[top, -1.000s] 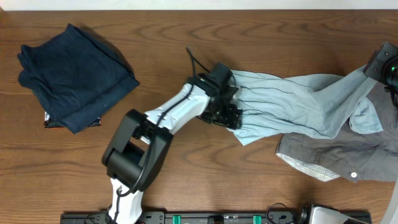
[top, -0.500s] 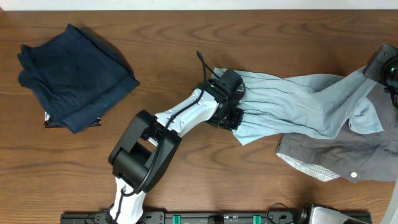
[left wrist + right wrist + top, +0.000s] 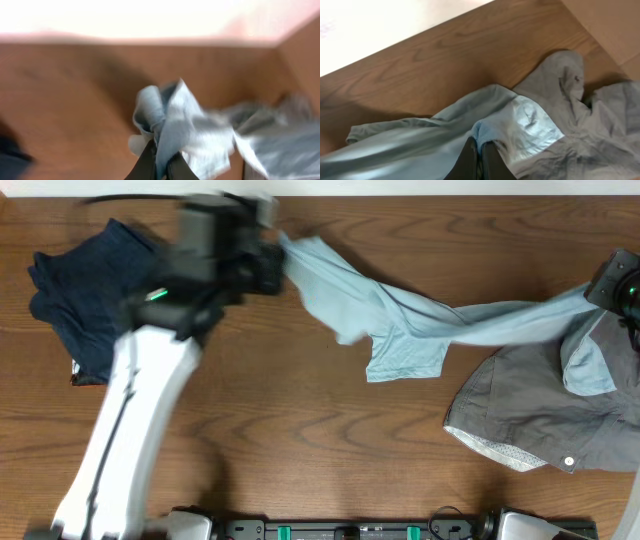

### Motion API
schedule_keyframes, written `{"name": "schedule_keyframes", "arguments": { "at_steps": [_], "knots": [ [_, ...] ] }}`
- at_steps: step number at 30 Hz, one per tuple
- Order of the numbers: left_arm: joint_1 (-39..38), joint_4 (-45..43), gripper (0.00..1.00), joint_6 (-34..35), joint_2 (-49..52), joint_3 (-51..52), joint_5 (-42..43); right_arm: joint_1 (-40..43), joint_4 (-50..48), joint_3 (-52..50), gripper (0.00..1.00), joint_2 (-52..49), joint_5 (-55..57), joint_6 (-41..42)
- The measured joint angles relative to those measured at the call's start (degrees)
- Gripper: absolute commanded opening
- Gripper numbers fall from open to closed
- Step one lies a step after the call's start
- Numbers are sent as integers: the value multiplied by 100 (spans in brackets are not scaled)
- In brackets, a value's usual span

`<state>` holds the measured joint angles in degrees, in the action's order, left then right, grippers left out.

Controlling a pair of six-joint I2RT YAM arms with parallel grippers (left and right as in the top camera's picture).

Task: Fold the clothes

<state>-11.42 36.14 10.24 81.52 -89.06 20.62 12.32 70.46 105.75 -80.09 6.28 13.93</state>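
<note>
Just left of the desk's centre, the left gripper (image 3: pixel 160 162) is clamped tight on a bunched corner of the large pale light-blue thin cotton garment (image 3: pixel 405 340), held up above the wooden desk (image 3: pixel 300 450). Out from there the cloth stretches rightward to the right gripper (image 3: pixel 479 157), pinched together on its other end. Under that end lies the crumpled grey garment (image 3: pixel 530 410), and the dark navy garment (image 3: pixel 60 310) sits at the far-left corner.

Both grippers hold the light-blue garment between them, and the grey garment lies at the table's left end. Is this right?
No: the grey garment lies at the table's right end, as the overhead view shows. The left gripper and right gripper do hold the light-blue garment between them.
</note>
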Motion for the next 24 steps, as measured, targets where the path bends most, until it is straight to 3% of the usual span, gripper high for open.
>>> {"name": "schedule_keyframes", "arguments": {
  "at_steps": [7,15,20,24],
  "knots": [
    [831,-42,6,0,-1394,-11,0,0,-66,0,1,101,-179,0],
    [1534,-24,6,0,-2330,-11,-4,0,-68,337,1,660,-256,-125],
    [1541,247,6,0,-2181,-20,46,0,4,437,1,586,-520,-247],
    [1517,278,6,-15,-1349,-20,72,-2,-66,444,1,-44,-835,-297]
  ]
}}
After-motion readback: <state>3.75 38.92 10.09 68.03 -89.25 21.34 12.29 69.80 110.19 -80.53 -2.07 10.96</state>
